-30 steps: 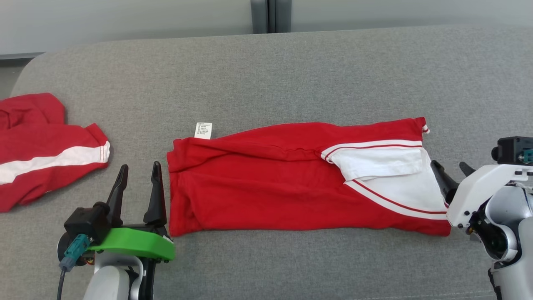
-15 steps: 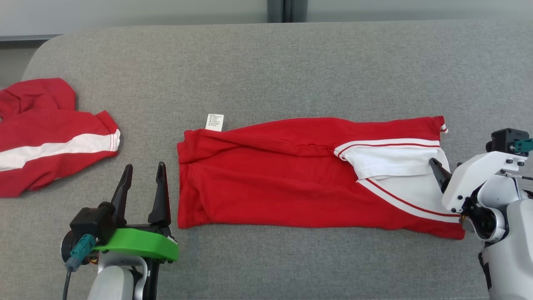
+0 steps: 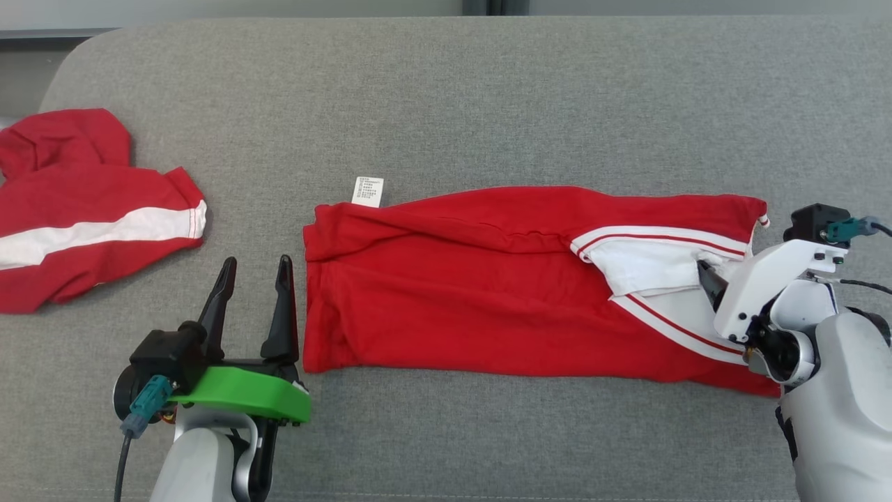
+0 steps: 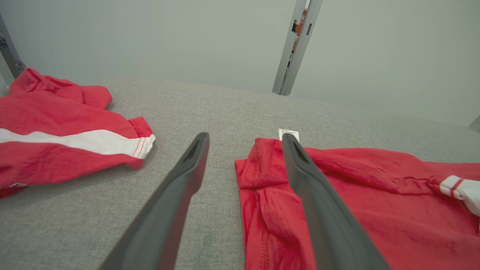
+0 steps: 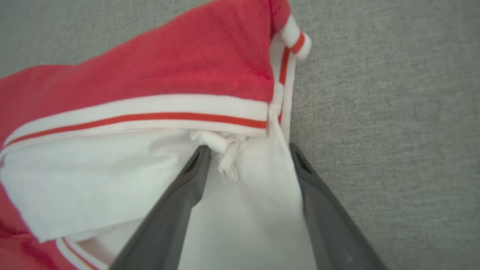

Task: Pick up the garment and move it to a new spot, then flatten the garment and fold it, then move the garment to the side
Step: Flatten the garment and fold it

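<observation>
A grey fabric-covered worktop stretches beneath and ahead of both grippers. The garment lies on it between the two grippers, a long red band folded flat. Its plain red end sits just beside the left gripper, and its end with the white panel and red-and-white trim lies under the right gripper.

A second red garment with a white stripe lies rumpled well off to the outer side of the left gripper, apart from the folded one.

The left gripper has its two dark fingers spread apart with nothing between them. In the left wrist view the inner finger overlaps the garment's hem edge while the outer one is over bare worktop — whether it touches the cloth I cannot tell.

The right gripper's fingers are also parted. In the right wrist view one finger lies over the white panel and the other runs along that panel's outer edge, with white cloth showing in the gap between them.

A small white label juts out from the garment's far corner, just ahead of the left gripper's tips.
</observation>
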Controlling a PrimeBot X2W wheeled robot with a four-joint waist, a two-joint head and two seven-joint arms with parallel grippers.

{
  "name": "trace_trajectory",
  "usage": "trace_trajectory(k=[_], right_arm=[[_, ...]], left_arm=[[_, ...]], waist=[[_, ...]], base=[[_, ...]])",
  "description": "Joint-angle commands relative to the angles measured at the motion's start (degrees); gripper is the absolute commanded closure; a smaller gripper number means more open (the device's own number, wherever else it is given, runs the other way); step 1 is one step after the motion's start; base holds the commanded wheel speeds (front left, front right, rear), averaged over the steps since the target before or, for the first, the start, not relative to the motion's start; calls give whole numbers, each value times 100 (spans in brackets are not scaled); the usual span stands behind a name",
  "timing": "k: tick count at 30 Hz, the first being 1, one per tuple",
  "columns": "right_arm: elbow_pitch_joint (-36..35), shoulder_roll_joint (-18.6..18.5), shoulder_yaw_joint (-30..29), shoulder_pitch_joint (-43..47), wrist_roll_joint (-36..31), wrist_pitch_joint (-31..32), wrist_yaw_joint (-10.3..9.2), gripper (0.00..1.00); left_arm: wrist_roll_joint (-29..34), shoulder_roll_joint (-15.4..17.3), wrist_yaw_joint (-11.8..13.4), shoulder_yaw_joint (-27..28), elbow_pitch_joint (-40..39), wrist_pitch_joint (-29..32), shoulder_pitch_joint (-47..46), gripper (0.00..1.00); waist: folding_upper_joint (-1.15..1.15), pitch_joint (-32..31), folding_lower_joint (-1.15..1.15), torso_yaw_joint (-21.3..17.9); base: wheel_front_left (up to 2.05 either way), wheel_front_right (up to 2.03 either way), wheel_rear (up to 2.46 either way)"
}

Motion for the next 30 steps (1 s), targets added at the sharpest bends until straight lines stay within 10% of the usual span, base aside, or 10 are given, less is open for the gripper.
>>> trace_trajectory(k=[1, 2, 3, 23, 30], right_arm=[[203, 199, 232, 100, 83, 118, 40, 31], [224, 211, 307, 97, 112, 110, 41, 78], [236, 220, 377, 88, 149, 69, 42, 100], [-27, -1140, -853, -481, -705, 38, 18, 100], [-207, -986, -932, -621, -926, 286, 19, 100]], left_arm=[[-6, 2, -12, 28, 16, -17, -99, 0], [-7, 2, -12, 36, 26, -17, -108, 0], [-11, 2, -12, 51, 36, -17, -128, 0], [152, 13, -13, 264, 466, -17, -810, 0], [109, 8, -13, 203, 730, -17, -936, 0]], waist=[[0, 4, 0, -8], [0, 4, 0, -15], [0, 2, 0, -27], [0, -220, 0, -501], [0, -398, 0, -537]], base=[[0, 0, 0], [0, 0, 0], [0, 0, 0], [0, 0, 0], [0, 0, 0]])
